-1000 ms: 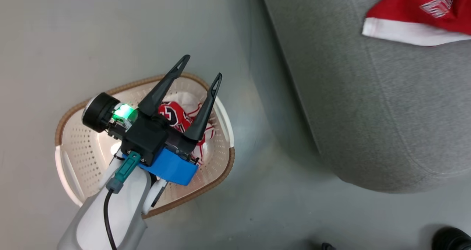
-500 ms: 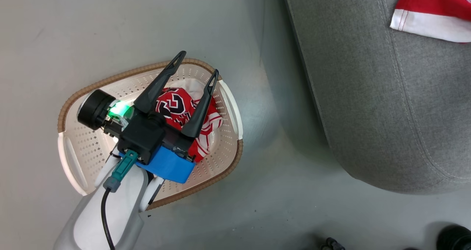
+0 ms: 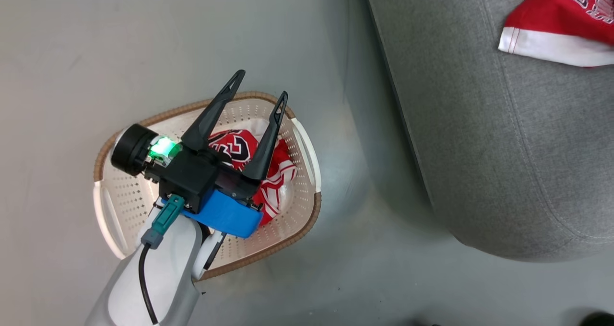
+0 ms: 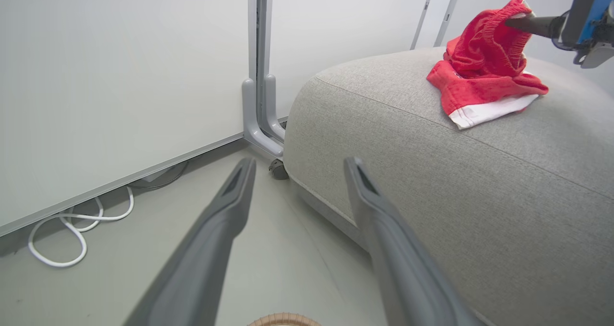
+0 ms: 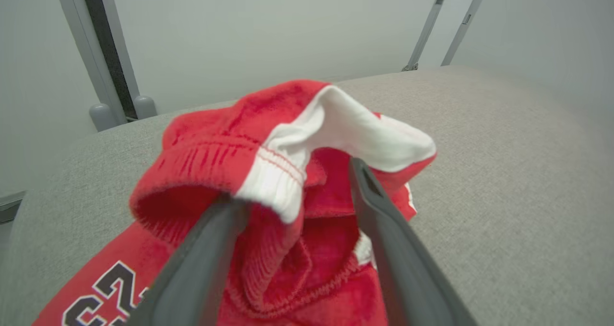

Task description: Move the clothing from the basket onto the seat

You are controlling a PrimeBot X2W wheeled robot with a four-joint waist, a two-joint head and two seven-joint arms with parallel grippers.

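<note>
Red jersey [image 3: 237, 146] stays in basket [image 3: 124, 201] at 7 o'clock under still-spread left gripper [image 3: 261, 84]; bunched white-hemmed shorts [image 5: 206, 144] drape right gripper's [image 5: 292, 187] parted fingers [image 5: 379, 220] on seat [image 5: 479, 196].

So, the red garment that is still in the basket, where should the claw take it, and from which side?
Probably grip the raised crumpled fold at the middle of the red garment, coming straight down from above. It lies bunched low inside the basket, whose walls block any sideways approach. The open left claw hangs over it.
</note>
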